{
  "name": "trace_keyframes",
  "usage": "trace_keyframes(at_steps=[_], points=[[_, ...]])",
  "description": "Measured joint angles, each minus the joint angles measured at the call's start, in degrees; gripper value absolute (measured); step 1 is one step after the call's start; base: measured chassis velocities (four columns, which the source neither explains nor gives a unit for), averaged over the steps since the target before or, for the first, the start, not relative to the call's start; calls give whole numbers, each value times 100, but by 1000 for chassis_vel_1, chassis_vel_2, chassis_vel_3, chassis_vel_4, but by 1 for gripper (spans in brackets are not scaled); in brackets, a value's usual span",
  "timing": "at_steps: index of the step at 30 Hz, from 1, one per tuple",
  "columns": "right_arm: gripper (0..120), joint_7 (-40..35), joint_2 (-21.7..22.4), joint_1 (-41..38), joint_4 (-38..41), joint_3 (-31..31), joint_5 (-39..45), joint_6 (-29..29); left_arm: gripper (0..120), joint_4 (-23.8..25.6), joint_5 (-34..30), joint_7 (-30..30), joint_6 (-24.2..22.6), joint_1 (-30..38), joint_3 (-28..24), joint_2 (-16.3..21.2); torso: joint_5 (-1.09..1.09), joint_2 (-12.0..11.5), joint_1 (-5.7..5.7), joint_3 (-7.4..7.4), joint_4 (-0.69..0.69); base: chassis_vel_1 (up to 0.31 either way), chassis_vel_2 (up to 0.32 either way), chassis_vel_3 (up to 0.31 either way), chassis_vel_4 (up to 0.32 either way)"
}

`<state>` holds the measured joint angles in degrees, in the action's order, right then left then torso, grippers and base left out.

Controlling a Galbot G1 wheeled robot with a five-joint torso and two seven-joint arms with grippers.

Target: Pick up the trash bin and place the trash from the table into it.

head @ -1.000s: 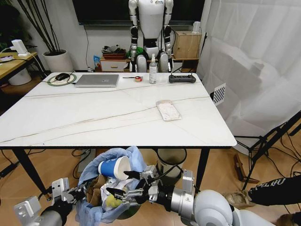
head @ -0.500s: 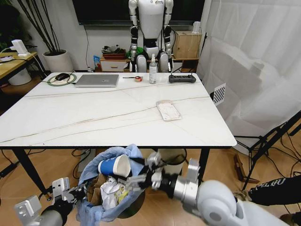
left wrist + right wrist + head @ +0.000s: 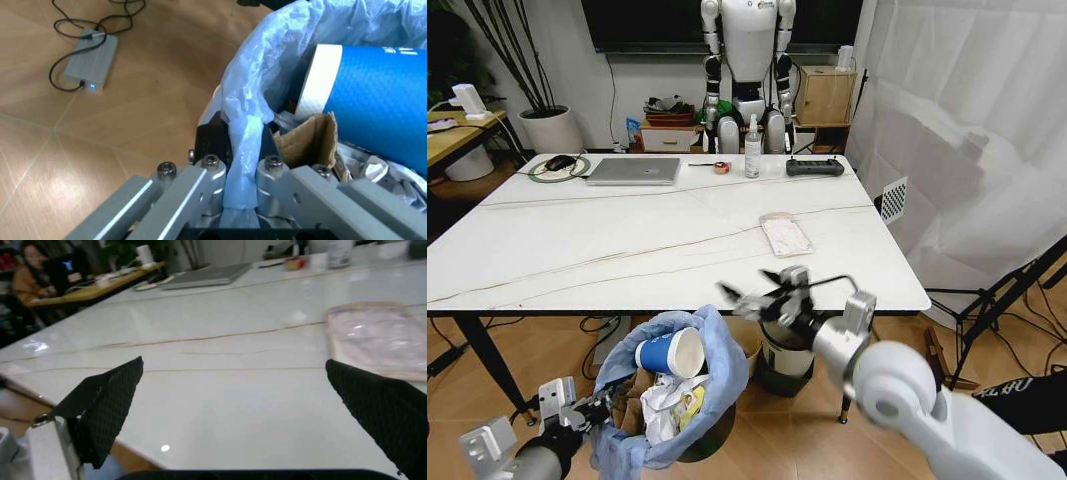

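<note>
Setting: an office room, with the white marble-look table [image 3: 667, 240] as the landmark for every entry below.

Item, left gripper [image 3: 235, 175]: held below the table's near edge. My fingers [image 3: 200, 185] were pinched tight on a fold of the light-blue bag, in my judgement so the trash bin [image 3: 672, 400] hung level and open under the edge.

Item, right gripper [image 3: 762, 297]: raised at the table's near edge, above and beside the bin. My fingers [image 3: 107, 405] were spread wide and held nothing, apparently freed to reach for more litter.

Item, trash bin contents: blue-white paper cup [image 3: 670, 354] lying on its side on top; crumpled white tissues [image 3: 665, 402] beneath it; a scrap of brown cardboard [image 3: 305, 137] against the liner.

Item, flat plastic packet [image 3: 785, 234]: on the table, toward its right side, well beyond my open right fingers; by my reckoning the trash left to collect.

Item, silver laptop [image 3: 635, 171] and clear spray bottle [image 3: 752, 150]: along the table's far edge.
</note>
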<state>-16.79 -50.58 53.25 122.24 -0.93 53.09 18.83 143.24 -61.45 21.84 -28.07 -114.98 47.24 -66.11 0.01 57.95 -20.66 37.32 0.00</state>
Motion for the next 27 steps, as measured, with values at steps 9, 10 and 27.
trace_keyframes(at_steps=[9,10,27], points=[[100,-93,-88,-543,-496,206,-1351,994,1,0,33,-5,5,7,15,-53,-1,0,0,0,0,0,0,0,0],[100,-39,-105,-660,-592,162,-1512,1149,1,0,45,-6,5,7,14,-58,0,0,0,0,0,0,0,0,0],[100,749,-381,-1542,-1572,-90,-2413,1797,1,0,67,-11,12,9,60,-44,-1,0,0,0,0,0,0,0,0]])
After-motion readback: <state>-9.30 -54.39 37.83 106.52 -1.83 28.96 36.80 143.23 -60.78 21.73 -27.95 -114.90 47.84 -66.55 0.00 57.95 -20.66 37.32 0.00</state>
